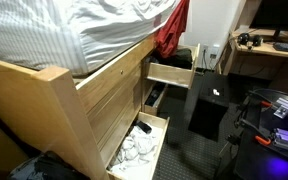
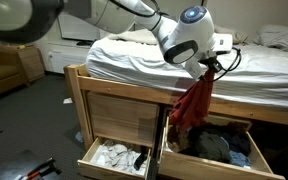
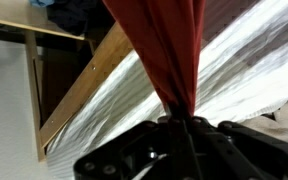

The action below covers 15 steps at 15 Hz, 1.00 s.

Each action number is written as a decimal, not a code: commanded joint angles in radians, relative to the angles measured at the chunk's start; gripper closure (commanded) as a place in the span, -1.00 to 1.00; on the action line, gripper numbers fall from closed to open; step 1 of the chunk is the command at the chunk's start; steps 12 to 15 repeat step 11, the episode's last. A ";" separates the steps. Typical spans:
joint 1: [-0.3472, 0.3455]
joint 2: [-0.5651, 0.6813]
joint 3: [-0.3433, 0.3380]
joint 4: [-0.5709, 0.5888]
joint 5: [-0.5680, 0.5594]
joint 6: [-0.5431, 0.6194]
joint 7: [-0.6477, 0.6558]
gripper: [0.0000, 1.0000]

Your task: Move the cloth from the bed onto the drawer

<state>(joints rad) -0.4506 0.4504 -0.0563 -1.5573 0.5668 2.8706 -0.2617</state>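
As the wrist view shows, my gripper [image 3: 180,122] has its fingers clamped tight on one end of the long, limp red fabric cloth [image 3: 160,50]. The cloth gathers to a narrow neck where they pinch it. In an exterior view the gripper [image 2: 211,68] sits at the edge of the tall light-wood bed [image 2: 124,105], level with the rumpled white, finely striped bedding [image 2: 134,55]. The cloth [image 2: 194,102] hangs straight down from it, in front of the bed's side. Directly below is an open wooden drawer of dark clothing [image 2: 214,172]; whether the cloth's lower end touches the contents I cannot tell. Just beside it is an open wooden drawer of crumpled white items [image 2: 109,172]. In an exterior view the cloth [image 1: 172,30] shows against the bedding [image 1: 74,35] at the far end of the frame. A black upright box [image 1: 209,105] stands on the floor near that end.
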 commanded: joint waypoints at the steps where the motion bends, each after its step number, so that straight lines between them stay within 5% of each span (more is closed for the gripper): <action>1: -0.009 0.029 0.022 0.019 0.010 -0.017 -0.015 0.96; 5: -0.013 0.081 0.040 0.067 0.010 -0.042 -0.017 0.47; 15: -0.017 0.081 0.040 0.080 0.011 -0.051 -0.017 0.47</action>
